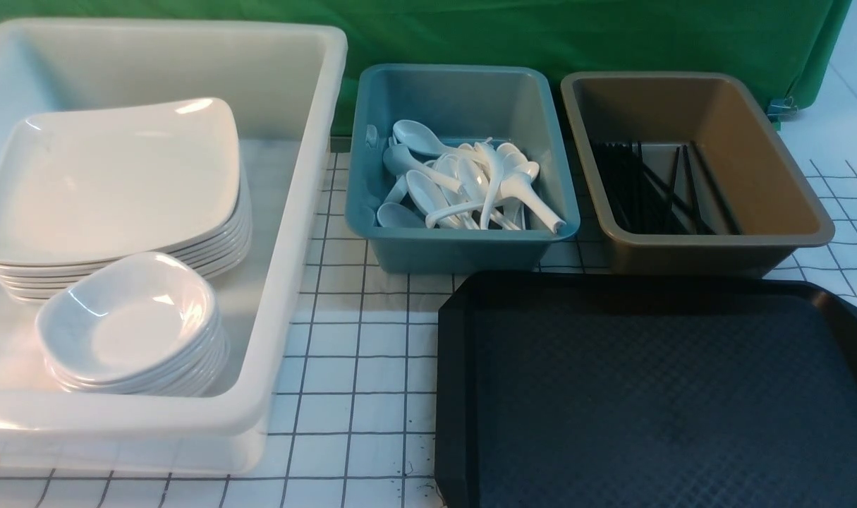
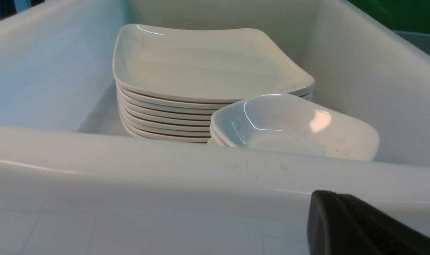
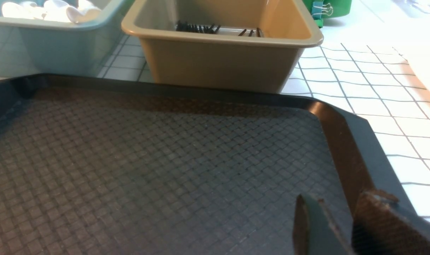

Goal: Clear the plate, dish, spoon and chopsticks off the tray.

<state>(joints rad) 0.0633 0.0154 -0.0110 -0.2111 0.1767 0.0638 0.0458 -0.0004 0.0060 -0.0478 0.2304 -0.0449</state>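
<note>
The black tray (image 1: 654,395) (image 3: 158,163) lies at the front right, and nothing rests on the part of it in view. A stack of white square plates (image 1: 111,176) (image 2: 204,63) stands in the white tub. A stack of small dishes (image 1: 128,317) (image 2: 292,124) sits in front of the plates. Several white spoons (image 1: 463,183) fill the blue bin. Black chopsticks (image 1: 654,190) (image 3: 197,27) lie in the brown bin. My left gripper (image 2: 322,194) is shut and empty, outside the tub's near wall. My right gripper (image 3: 338,200) hangs open over the tray's right corner, holding nothing.
The white tub (image 1: 294,233) (image 2: 165,166) takes up the left side. The blue bin (image 1: 463,247) and the brown bin (image 1: 689,250) (image 3: 218,60) stand behind the tray. A white gridded cloth (image 1: 357,367) covers the table, with a green backdrop (image 1: 541,35) behind.
</note>
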